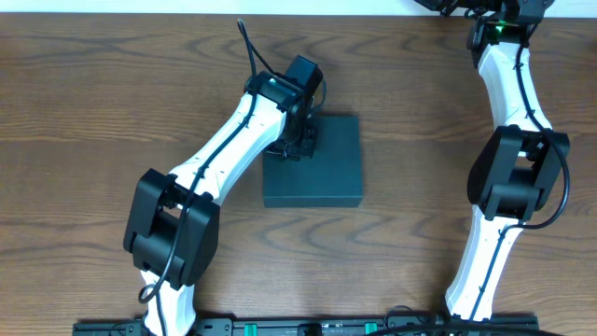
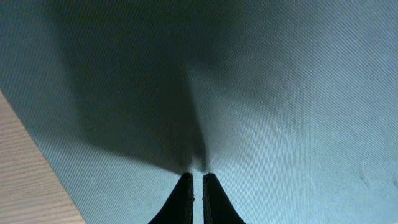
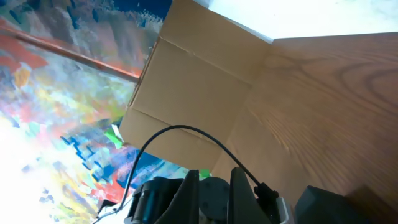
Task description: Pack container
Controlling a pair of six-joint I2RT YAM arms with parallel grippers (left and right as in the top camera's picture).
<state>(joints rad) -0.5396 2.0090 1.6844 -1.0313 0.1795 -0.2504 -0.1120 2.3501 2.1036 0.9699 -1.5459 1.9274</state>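
On the wood table, the left arm angles inward, left gripper pinched shut, tips touching the container. The right arm stretches to the far edge, right gripper closed.

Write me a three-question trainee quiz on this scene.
1. True or false: the left gripper hangs wide open, well clear of the container.
2. Where does the container sit? A: flat on the wooden table; B: in a sink; C: lifted in the air.
3. Which arm reaches over the container?
Key: 1 false, it is shut, with its tips at the container's surface; 2 A; 3 the left arm.
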